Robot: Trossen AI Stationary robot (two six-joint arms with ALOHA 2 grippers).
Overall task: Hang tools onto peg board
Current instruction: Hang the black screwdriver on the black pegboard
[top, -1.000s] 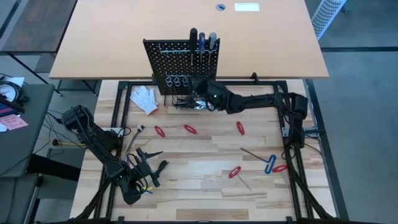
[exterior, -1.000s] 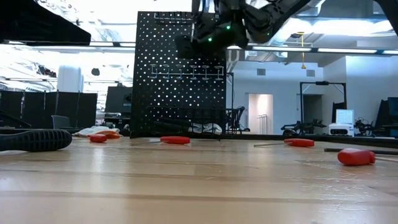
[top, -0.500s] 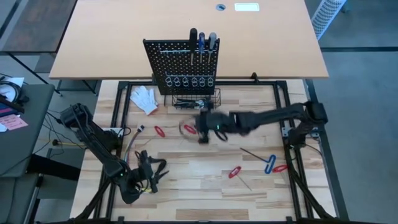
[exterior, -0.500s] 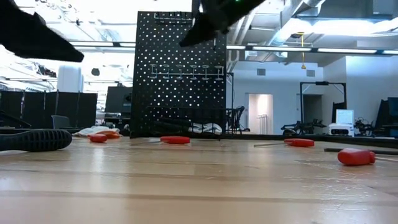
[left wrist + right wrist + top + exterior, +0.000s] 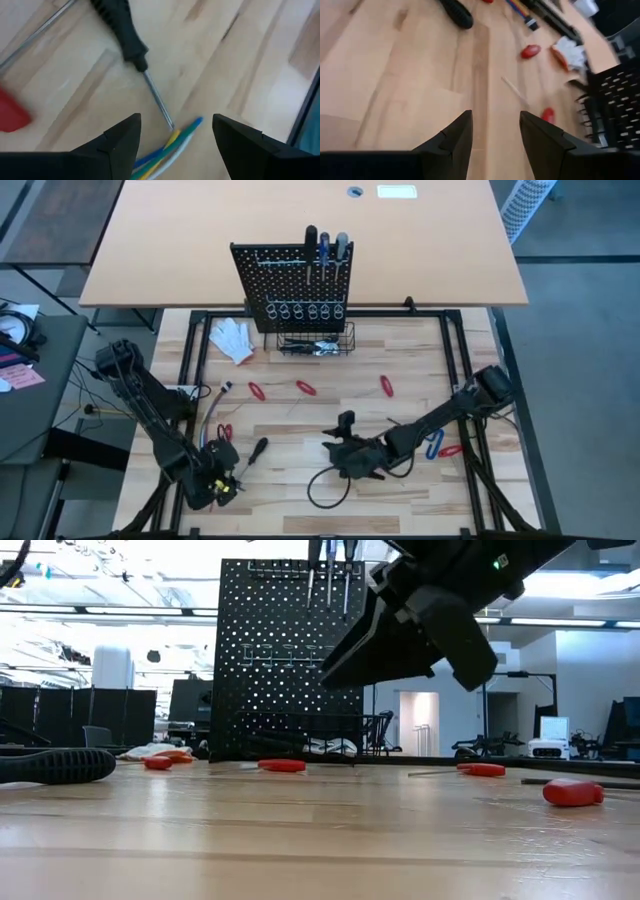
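While your right gripper hangs low over the near middle of the table, its fingers stand apart with bare wood showing between them, clamped on nothing. Your left gripper sits by the table's near left corner, its fingers also spread and empty; through the left wrist view you see a black-handled screwdriver lying flat on the wood just ahead of them, its shaft tip meeting the bundle of coloured wires. From above, that screwdriver lies just beside the left gripper, not touching it.

The peg board stands upright at the table's far edge, with three tools already hanging along its top and a row of metal rings above its wire basket. Red-handled tools lie loose across the middle of the table, and a blue T-shaped hex key rests near the right edge. A white glove lies near the far left corner, beside the board.
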